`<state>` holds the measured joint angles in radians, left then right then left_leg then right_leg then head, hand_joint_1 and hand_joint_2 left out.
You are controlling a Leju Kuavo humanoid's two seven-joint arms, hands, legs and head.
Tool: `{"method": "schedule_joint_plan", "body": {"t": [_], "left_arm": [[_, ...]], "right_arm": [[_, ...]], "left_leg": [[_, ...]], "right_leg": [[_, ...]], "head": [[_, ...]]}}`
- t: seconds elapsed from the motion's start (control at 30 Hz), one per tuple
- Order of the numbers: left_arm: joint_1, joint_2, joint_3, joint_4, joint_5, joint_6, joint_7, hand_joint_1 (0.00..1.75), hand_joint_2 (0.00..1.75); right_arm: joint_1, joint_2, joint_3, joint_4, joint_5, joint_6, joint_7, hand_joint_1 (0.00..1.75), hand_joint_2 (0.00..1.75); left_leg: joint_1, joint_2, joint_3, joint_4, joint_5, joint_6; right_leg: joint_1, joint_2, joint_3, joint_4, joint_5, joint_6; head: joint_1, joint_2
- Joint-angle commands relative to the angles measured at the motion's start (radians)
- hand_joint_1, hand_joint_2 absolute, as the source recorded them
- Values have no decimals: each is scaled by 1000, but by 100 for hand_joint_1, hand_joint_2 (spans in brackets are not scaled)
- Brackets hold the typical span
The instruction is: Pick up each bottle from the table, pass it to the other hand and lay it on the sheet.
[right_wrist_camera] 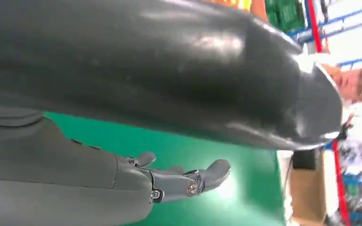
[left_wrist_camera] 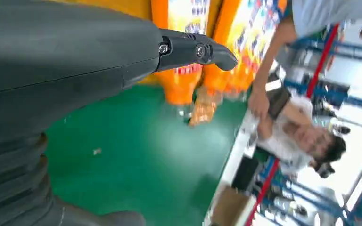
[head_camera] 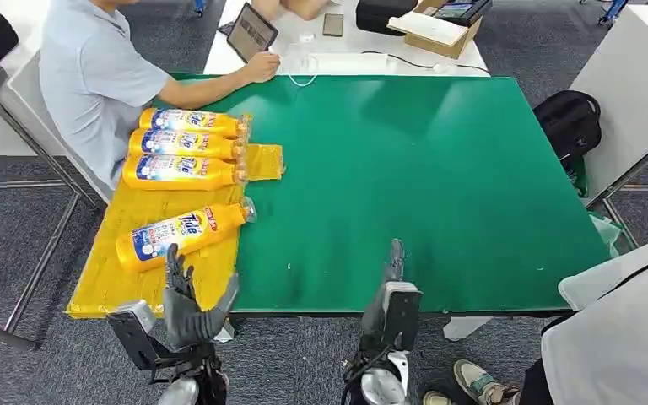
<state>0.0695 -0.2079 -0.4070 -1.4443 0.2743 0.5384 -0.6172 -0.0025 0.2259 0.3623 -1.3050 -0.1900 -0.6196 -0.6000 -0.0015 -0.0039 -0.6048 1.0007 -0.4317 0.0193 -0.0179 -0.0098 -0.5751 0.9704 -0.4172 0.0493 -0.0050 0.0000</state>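
Several orange Tide bottles lie on the yellow sheet (head_camera: 110, 274) at the table's left. Three sit side by side at the back (head_camera: 187, 145). A nearer bottle (head_camera: 181, 234) lies slanted, cap toward the green mat, and appears blurred as orange bottles (left_wrist_camera: 181, 70) in the left wrist view. My left hand (head_camera: 187, 301) is at the sheet's near edge just below that bottle, fingers spread, holding nothing; its fingertip (left_wrist_camera: 214, 52) shows in the wrist view. My right hand (head_camera: 391, 283) hovers at the table's near edge, fingers straight and empty, with its fingers (right_wrist_camera: 188, 179) over green.
A green mat (head_camera: 422, 186) covers the table. A seated person (head_camera: 93, 76) at the far left rests a hand by a tablet (head_camera: 251, 32). A cardboard box (head_camera: 443, 25) and phone sit at the back. Another person stands at the right (head_camera: 624, 337). A black backpack (head_camera: 569, 122) lies on the floor.
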Motion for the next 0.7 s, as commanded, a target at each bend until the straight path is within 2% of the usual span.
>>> {"method": "schedule_joint_plan", "body": {"t": [0.03,0.07,0.13,0.33,0.7], "left_arm": [[-8,87,-64,-13,23,-90,7,0,175],[-3,90,-59,-13,35,-139,11,0,175],[9,87,-43,-16,18,-189,2,0,175],[-8,64,-36,9,-51,-126,-38,0,175],[-21,69,-59,19,-94,-112,-55,0,175]], "right_arm": [[7,-91,94,-28,46,64,-20,0,0],[11,-94,97,-23,65,94,-10,0,175],[24,-85,80,-19,87,128,-22,0,175],[29,-97,91,-22,135,150,-47,0,175],[18,-78,79,-1,195,106,-80,0,175]], "left_leg": [[1,1,4,-1,-2,-1],[1,0,3,-1,-1,-1],[2,1,6,0,-3,-2],[0,0,2,-1,-1,-1],[1,0,4,-1,-2,-2]], "right_leg": [[1,1,4,-1,-1,-2],[1,1,3,-1,-1,-2],[2,2,6,-1,-2,-3],[1,0,2,-1,-1,-1],[1,1,4,-1,-1,-3]], "head": [[0,0],[0,0],[0,0],[0,0],[0,0]]}}
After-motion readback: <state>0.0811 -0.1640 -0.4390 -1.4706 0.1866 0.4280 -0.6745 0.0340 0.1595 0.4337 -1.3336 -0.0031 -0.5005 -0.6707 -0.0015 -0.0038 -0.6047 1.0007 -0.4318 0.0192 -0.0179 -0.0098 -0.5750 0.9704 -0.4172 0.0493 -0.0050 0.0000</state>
